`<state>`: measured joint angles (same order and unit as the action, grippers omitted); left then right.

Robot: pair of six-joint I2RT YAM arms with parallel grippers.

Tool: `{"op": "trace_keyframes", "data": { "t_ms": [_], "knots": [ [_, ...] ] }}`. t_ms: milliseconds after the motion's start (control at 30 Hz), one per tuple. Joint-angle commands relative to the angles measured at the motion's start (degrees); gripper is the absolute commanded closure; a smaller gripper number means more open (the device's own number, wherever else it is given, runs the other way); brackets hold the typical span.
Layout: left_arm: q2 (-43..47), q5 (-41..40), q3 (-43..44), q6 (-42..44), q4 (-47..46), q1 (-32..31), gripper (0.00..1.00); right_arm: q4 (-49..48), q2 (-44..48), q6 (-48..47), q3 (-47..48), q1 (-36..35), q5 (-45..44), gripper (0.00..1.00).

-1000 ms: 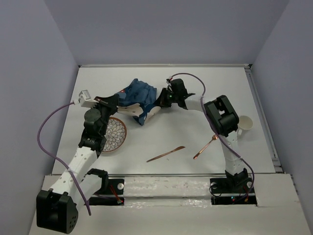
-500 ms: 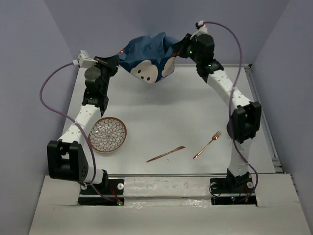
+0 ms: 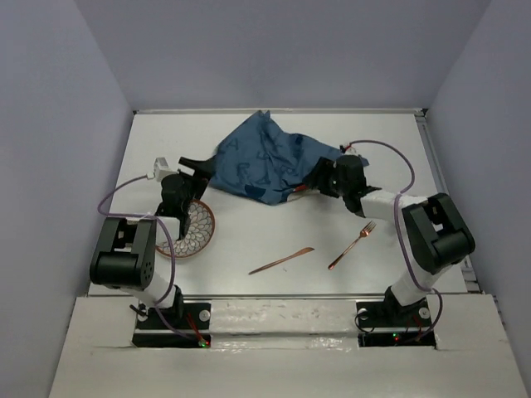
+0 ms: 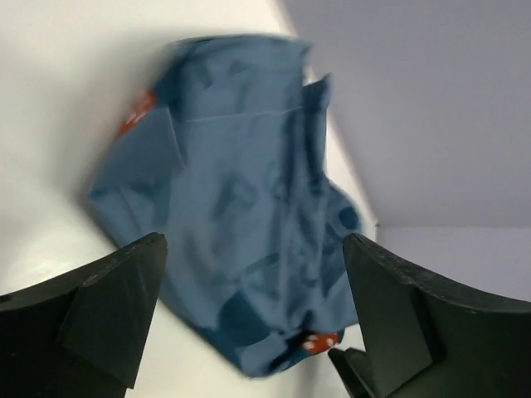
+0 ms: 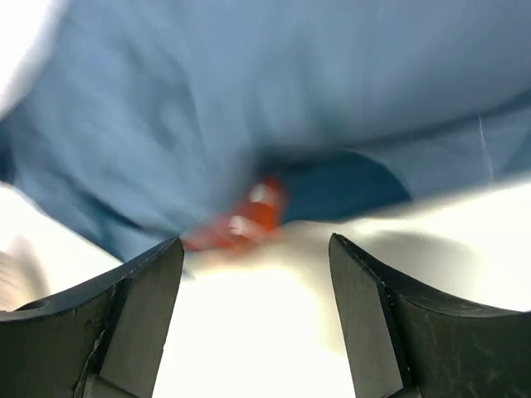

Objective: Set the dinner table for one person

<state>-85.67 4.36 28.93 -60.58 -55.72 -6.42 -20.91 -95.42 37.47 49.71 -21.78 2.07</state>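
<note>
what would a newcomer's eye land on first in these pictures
The rumpled blue cloth, lying in a heap at the far middle of the white table, draws the eye first. The left gripper and right gripper flank it, both open, holding nothing. Nearer the arms lie a patterned plate on the left and a copper knife and fork toward the right.

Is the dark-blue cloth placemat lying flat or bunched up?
Bunched up. The dark-blue cloth placemat lies rumpled on the large white tabletop, with overlapping folds visible in the left wrist view.
</note>
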Motion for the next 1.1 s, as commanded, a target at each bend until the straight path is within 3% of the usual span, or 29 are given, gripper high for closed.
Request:
{"op": "trace_keyframes", "data": {
  "t_ms": [0, 233, 333, 467, 700, 833, 1067],
  "knots": [
    [3.1, 1.9, -4.4, -2.5, -8.4, 1.8, 0.01, 1.0, 7.5, -0.2, -1.3, -0.2, -0.2, 0.23],
    [15.2, -5.7, -4.8, 5.8, 7.6, 1.1, 0.01, 7.4, 16.5, -2.3, -6.7, -0.2, -5.7, 0.37],
    [15.9, -10.9, -0.1, 10.4, 18.8, -0.4, 0.01, 9.9, 19.6, -3.4, -7.5, -0.2, -8.2, 0.44],
    [13.5, -16.7, 6.4, 14.5, 29.7, -1.3, 0.03, 14.0, 23.0, -4.3, -9.0, -0.2, -10.8, 0.44],
    [3.4, -18.5, 13.4, 17.5, 37.1, -1.3, 0.27, 17.0, 27.2, -1.8, -16.2, 0.3, -9.6, 0.38],
    [0.6, -17.7, 14.5, 17.5, 37.7, -0.2, 0.28, 17.0, 30.1, -1.3, -18.7, 0.3, -6.8, 0.38],
    [-6.6, -9.5, 17.6, 16.8, 36.7, 3.5, 0.30, 17.8, 33.5, -1.6, -20.7, 0.3, -6.1, 0.38]
  ]
}}
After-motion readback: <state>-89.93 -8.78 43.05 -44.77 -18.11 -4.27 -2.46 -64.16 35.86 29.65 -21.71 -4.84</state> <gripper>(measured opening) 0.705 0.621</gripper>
